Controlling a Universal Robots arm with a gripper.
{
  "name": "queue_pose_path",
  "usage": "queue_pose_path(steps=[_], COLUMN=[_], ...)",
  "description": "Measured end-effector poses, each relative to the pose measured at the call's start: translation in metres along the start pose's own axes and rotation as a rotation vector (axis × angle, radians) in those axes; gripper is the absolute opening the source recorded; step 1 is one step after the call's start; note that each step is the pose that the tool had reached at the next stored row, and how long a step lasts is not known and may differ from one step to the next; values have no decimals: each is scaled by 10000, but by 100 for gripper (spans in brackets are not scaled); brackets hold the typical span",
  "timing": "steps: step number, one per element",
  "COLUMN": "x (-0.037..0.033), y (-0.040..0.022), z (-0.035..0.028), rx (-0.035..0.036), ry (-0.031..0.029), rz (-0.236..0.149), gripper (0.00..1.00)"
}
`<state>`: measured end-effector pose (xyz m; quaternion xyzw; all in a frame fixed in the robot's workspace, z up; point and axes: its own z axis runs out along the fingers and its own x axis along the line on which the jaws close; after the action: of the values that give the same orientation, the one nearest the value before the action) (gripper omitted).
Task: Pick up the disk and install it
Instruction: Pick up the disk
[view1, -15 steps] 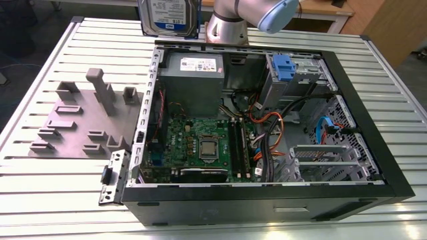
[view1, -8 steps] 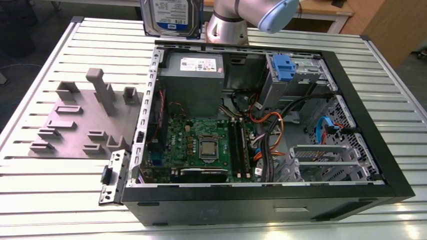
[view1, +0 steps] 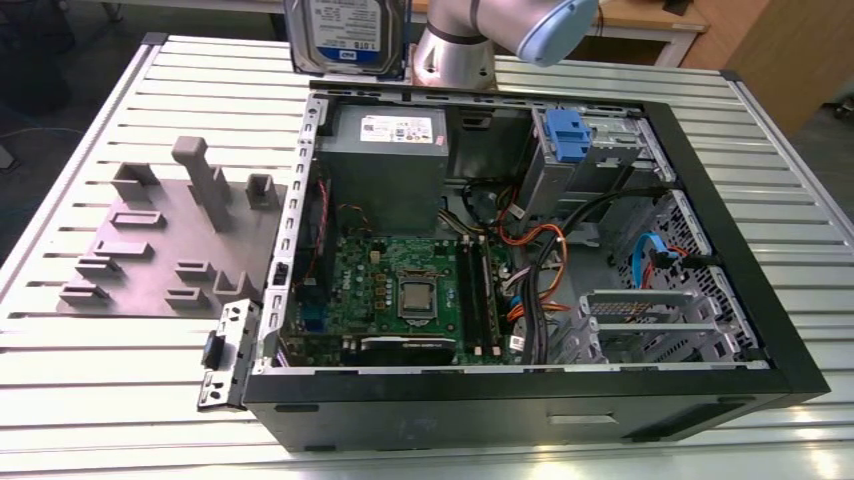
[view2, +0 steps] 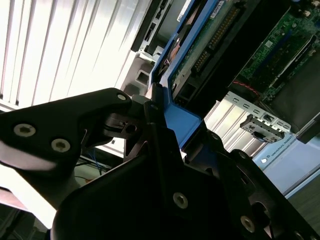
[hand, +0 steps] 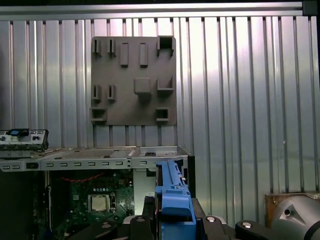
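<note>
Figure: the disk held above the open computer case. In the first wrist view the claw (hand: 173, 222) was clamped on the disk (hand: 172, 197), with a black finger (hand: 145, 217) on either side of its blue carrier. In the exterior view the disk (view1: 344, 35) hung upright in the air over the far-left part of the computer case (view1: 467, 410) and on the exterior view's left of the arm (view1: 461, 50). Its label faced the camera. A second blue carrier (view1: 567, 135) sat in the bay at the far right of the case, and the motherboard (view1: 400, 290) lay on the case floor. The grey slotted holder (view1: 174, 240) rested on the tabletop, on the exterior view's left of the case.
</note>
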<state>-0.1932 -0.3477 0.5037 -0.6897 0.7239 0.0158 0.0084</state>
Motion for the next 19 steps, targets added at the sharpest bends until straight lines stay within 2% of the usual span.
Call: queue_pose_path(steps=[6,11,16,19], x=[81,93,91,110], y=[-4,-8,-89,-91], z=[-3,-3,-4,-5], rx=[1,0,0,0], ry=[0,0,0,1], rz=[1,1,0,1], gripper=[37,37,37,37])
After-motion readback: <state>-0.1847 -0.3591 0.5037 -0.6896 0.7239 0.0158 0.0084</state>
